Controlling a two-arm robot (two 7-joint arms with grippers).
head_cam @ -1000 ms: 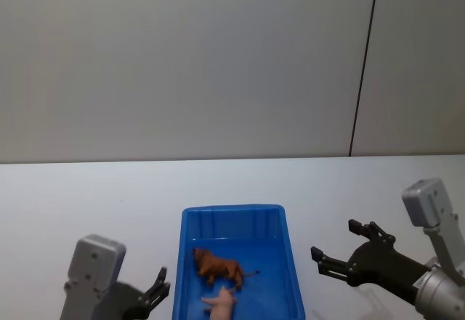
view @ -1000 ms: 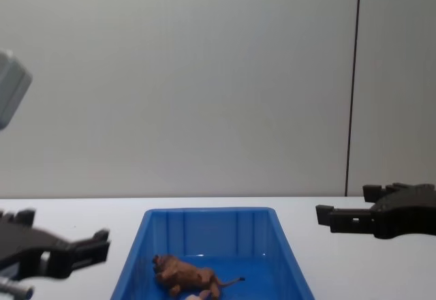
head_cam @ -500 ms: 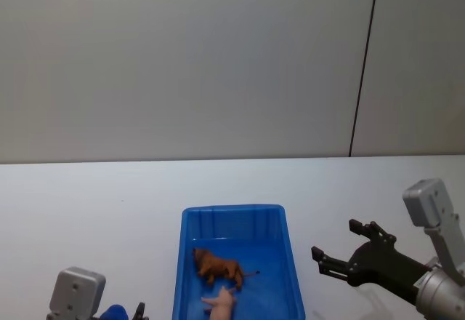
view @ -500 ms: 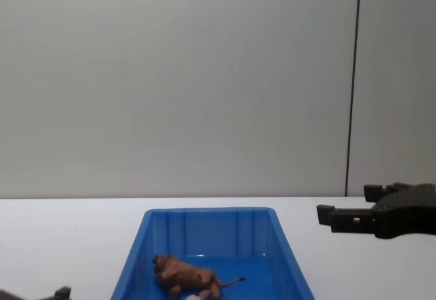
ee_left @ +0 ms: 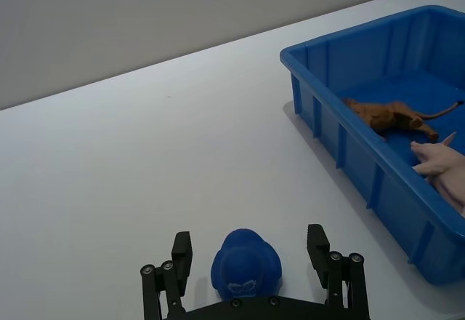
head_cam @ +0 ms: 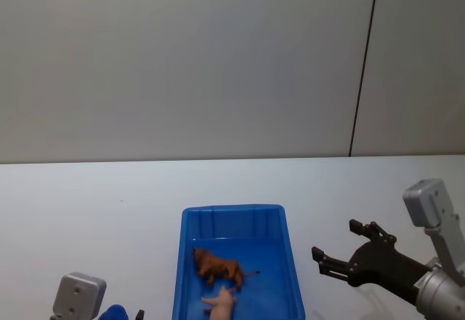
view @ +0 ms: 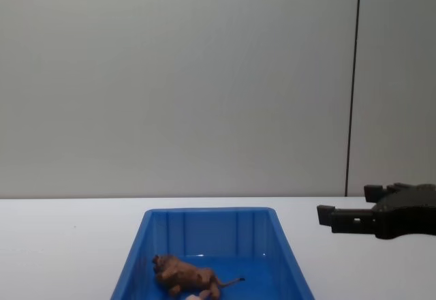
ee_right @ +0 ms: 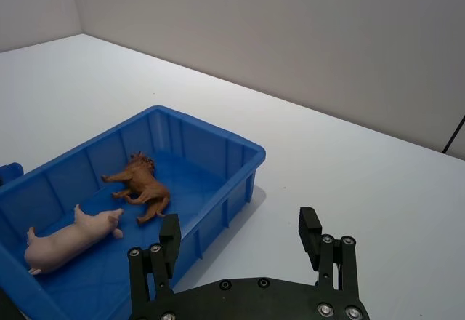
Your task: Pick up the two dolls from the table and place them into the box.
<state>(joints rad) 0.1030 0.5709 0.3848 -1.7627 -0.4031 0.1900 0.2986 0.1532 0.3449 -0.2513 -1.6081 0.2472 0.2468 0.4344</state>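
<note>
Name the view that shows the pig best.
Right wrist view: the whole pig lies on its side in the box, near the lion. The left wrist view cuts it at the edge, the head view shows part, the chest view a sliver.

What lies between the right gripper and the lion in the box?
In the right wrist view, the box's blue wall separates the right gripper from the lion.

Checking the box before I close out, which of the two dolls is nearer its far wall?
The lion. It lies mid-box, while the pig lies at the near end.
</note>
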